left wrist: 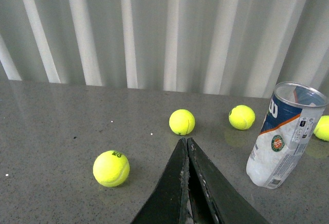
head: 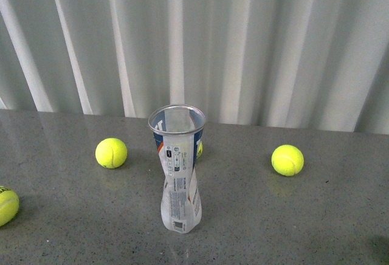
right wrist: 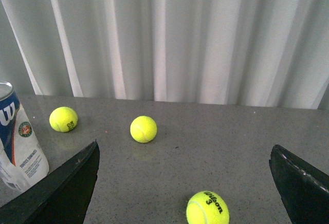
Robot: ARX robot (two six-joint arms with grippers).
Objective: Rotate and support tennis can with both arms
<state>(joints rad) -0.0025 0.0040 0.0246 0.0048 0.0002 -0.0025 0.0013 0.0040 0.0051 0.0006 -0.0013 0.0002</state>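
Two grippers — left [left wrist: 186, 144] pressed together, empty; right [right wrist: 185, 175] spread wide — both apart from upright can [head: 177, 168], table [head: 304, 216] open around.

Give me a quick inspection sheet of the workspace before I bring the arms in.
Surface: grey speckled table, glossy, no spills seen.
Job's things: tennis can standing upright, open rim up, pinched at mid-length, untouched.
Clutter: loose tennis balls: one left of the can, one right, one at the table's left edge, one partly hidden behind the can.
Grippers: left gripper shut, empty; right gripper open, empty.
Cables: nothing seen.
Surroundings: white pleated curtain behind the table.
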